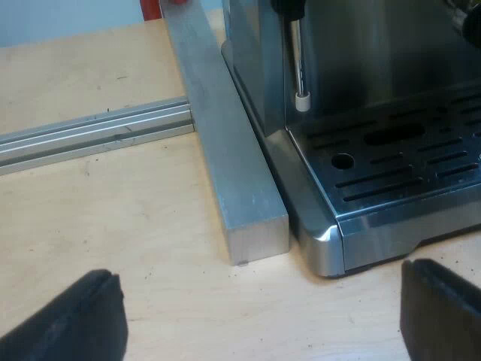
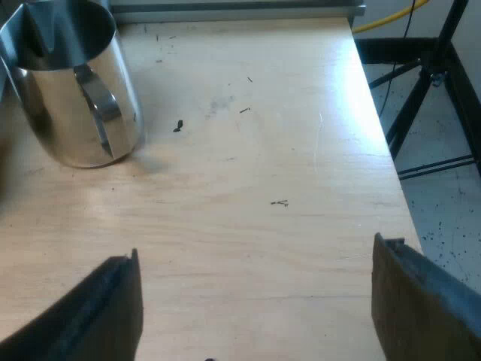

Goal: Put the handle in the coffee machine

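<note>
Handle: the only candidate is a scrap of red (image 1: pixel 174 3) at the far end of the aluminium bar (image 1: pixel 225 150), beside the machine's side wall. Can't tell if it's the holder's red end or sth else.

Espresso machine (image 1: pixel 361 90): near corner and slotted drip tray (image 1: pixel 406 165) face the left hand. The steam wand (image 1: pixel 299 68) hangs straight down over the tray, white tip just clear of the grille. The lock-in spot is prob. above that tray, so the handle has to go in over the tray, clear of the wand.

The bar lies flush along the machine's side w/ a thinner rail (image 1: pixel 98 131) meeting it at a right angle. Prob. stops to keep the machine from sliding when sth is twisted into its front.

Left hand (image 1: pixel 259 301): fingers spread wide, nothing between them, low over the bare desk (image 1: pixel 90 226) just short of the machine's corner. It reads as a ready pose, not a grasp.

Right hand (image 2: pixel 255 263): also wide, empty, over the open desk near its edge. A steel milk jug (image 2: pixel 75 98) stands upright well apart from it, handle towards the hand and out of the way. Black stand legs (image 2: pixel 428 98) are on the floor past the desk edge.
</note>
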Robot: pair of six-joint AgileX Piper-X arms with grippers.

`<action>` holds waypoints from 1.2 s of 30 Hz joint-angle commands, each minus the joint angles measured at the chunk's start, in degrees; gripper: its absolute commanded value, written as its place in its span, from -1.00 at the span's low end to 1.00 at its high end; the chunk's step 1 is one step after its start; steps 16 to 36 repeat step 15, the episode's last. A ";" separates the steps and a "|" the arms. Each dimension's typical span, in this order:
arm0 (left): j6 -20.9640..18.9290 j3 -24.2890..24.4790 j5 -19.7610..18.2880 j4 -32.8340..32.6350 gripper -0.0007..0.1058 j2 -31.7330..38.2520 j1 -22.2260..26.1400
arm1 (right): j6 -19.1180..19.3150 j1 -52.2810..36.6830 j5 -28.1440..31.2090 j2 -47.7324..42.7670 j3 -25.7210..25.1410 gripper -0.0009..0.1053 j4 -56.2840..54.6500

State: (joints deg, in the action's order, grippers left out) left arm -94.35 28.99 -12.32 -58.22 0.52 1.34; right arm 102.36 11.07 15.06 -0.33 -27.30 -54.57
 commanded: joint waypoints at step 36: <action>-0.14 -0.44 0.14 1.68 0.43 8.20 -0.12 | 0.32 -0.22 0.17 -2.69 -0.35 0.26 0.48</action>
